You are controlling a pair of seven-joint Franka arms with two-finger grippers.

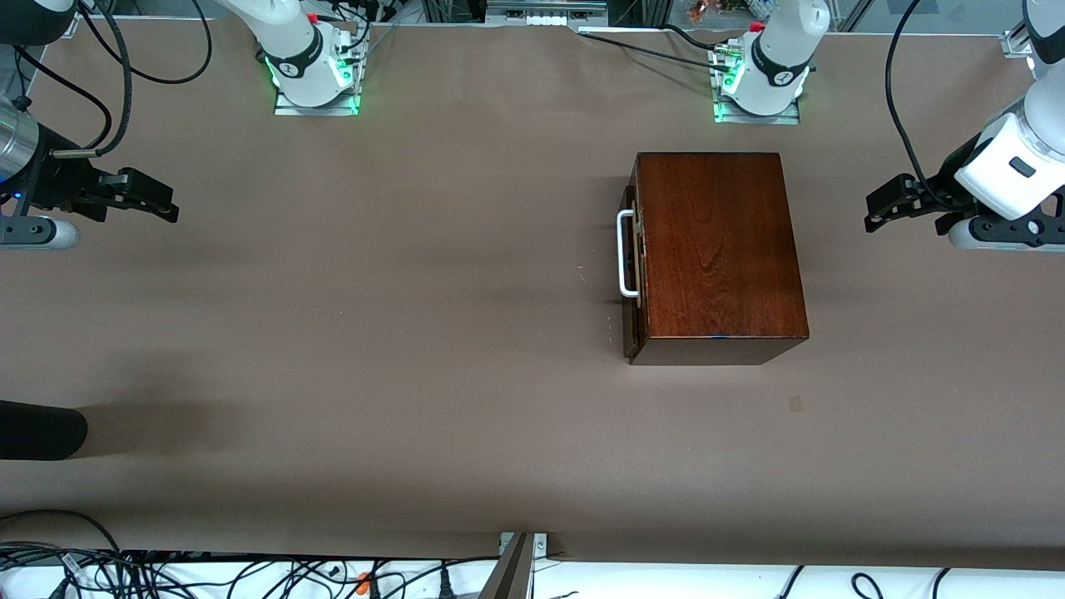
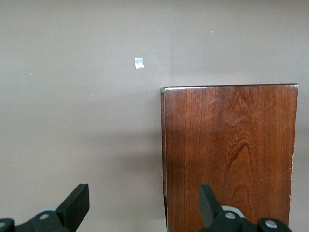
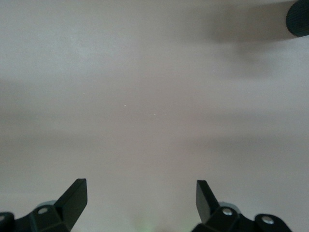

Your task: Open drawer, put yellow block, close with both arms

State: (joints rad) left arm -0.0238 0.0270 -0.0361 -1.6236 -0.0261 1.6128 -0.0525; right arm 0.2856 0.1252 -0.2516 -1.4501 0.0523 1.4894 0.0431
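Observation:
The mahogany box (image 1: 715, 249) stands on the brown table toward the left arm's end. Its drawer (image 1: 631, 274) is shut, and its white bar handle (image 1: 624, 254) faces the right arm's end of the table. The yellow block is out of view in every frame. My left gripper (image 1: 875, 213) is open and empty over the table at the left arm's end, apart from the box; the left wrist view shows the gripper (image 2: 143, 203) and the box top (image 2: 229, 154). My right gripper (image 1: 165, 204) is open and empty over bare table at the right arm's end, as the right wrist view (image 3: 141, 198) also shows.
A black rounded object (image 1: 42, 431) juts in over the table at the right arm's end, nearer to the front camera; it also shows in the right wrist view (image 3: 299, 17). A small tape patch (image 1: 796, 403) lies nearer to the front camera than the box. Cables lie along the table's front edge.

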